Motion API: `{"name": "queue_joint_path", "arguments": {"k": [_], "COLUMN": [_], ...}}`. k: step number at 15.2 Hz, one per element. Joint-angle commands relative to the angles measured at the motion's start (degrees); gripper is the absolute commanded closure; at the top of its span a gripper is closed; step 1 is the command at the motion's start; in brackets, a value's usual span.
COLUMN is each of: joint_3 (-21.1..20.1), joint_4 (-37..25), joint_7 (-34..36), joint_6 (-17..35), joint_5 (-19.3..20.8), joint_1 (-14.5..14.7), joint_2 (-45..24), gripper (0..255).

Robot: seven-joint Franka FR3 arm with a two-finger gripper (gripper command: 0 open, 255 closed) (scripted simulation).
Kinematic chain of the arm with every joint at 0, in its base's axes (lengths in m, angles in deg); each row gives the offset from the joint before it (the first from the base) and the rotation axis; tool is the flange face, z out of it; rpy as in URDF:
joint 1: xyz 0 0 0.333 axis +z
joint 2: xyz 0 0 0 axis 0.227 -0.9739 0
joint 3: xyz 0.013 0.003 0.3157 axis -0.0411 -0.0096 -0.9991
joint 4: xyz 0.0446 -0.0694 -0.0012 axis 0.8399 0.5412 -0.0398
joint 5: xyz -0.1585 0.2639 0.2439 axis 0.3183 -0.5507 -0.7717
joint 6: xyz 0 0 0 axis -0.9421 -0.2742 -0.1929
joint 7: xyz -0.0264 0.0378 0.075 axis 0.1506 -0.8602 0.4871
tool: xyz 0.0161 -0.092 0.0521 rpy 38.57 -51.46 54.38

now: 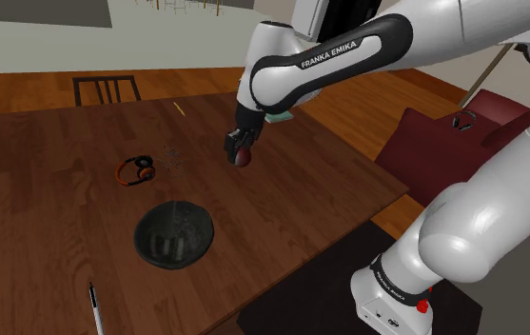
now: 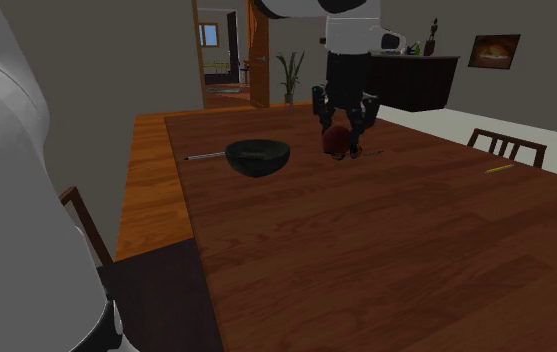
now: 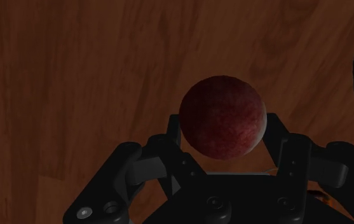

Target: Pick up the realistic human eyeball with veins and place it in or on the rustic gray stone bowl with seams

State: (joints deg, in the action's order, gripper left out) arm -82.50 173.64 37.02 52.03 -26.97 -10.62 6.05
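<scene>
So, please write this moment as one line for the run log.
phase: holding | gripper: shut on dark red eyeball, over table | bowl: dark grey, empty, apart from gripper

The white arm (image 1: pixel 486 205) has dark joints, "FRANKA EMIKA" lettering and an all-black claw (image 1: pixel 242 152).

"FRANKA EMIKA" on the arm (image 1: pixel 334 55)
</scene>
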Motion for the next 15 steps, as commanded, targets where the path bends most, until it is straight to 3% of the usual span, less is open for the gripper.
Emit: {"name": "queue_joint_path", "arguments": {"k": [1,4,15], "joint_3": [0.05,0.12,-8.93], "joint_4": [-0.67,-1.58,-4.64], "joint_7": [-0.03,-0.05,17.22], "joint_6": [-1.68,-3.61,-3.18], "joint_5": [-0.14,-0.25,1.41], "joint_1": [-0.01,-0.03,7.13], "joint_2": [1.00,2.03,-0.51], "gripper": [255,255,255]}}
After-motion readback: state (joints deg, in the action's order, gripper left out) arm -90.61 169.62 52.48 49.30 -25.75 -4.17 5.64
